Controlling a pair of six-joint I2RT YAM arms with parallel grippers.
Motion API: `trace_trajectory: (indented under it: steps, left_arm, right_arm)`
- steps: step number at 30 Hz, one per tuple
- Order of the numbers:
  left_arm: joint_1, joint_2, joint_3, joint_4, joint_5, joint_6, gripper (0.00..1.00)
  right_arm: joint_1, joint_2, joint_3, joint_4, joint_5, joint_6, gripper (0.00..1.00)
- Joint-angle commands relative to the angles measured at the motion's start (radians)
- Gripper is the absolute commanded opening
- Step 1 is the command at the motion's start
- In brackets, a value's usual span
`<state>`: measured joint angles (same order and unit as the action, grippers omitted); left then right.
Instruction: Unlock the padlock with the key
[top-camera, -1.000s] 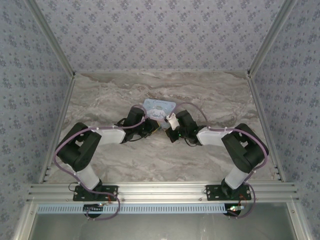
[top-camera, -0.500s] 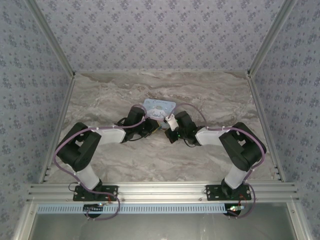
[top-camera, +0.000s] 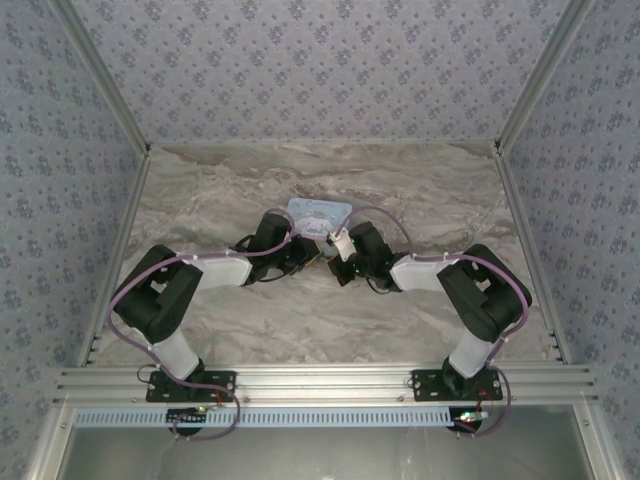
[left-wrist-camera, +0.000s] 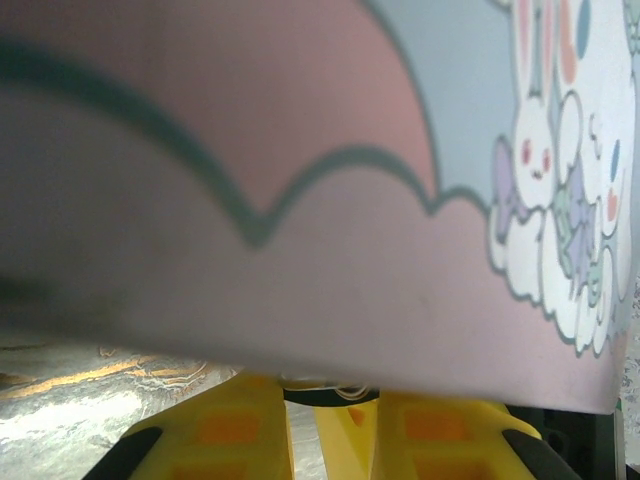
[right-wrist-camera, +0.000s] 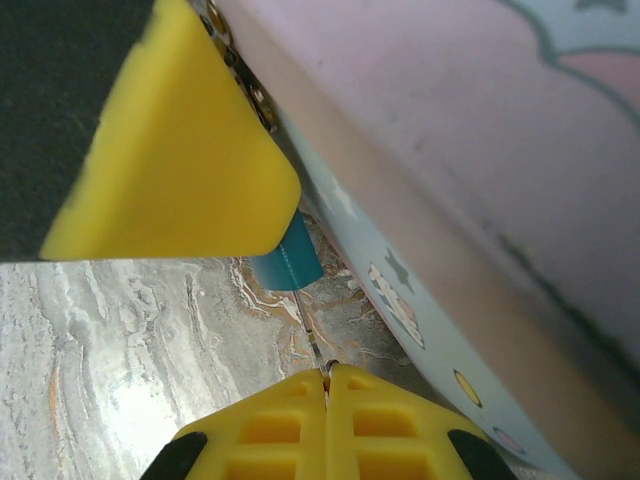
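Right wrist view: my right tool, fingers together, pinches the key. Its thin blade runs straight ahead to the padlock, tip at the body's near end, axes approx in line. Beyond, my left tool looks clamped on the padlock, w/ tin just beside. Marble surface below; papered walls around.

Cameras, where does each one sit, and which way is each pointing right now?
Top external: above and behind the bases, looking down on the table, left arm, right arm and tin.
Left wrist: on the left arm, facing the tin's printed side past the left gripper.
Right wrist: faces past the shut right gripper along the key to the padlock.
Shared: both wrist views show the tin.
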<state>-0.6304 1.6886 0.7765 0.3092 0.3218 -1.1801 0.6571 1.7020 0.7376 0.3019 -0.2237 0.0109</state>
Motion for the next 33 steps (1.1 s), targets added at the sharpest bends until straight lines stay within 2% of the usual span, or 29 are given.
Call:
trace_trajectory:
  steps: [1, 33]
  left_arm:
    - [-0.009, -0.024, 0.033, 0.000, 0.016, -0.013, 0.19]
    - [-0.015, -0.015, 0.044, -0.003, 0.027, -0.019, 0.19]
  right_arm:
    - [-0.005, -0.023, -0.016, 0.036, -0.002, 0.016, 0.00]
    - [-0.016, -0.030, -0.038, 0.137, -0.038, 0.046, 0.00]
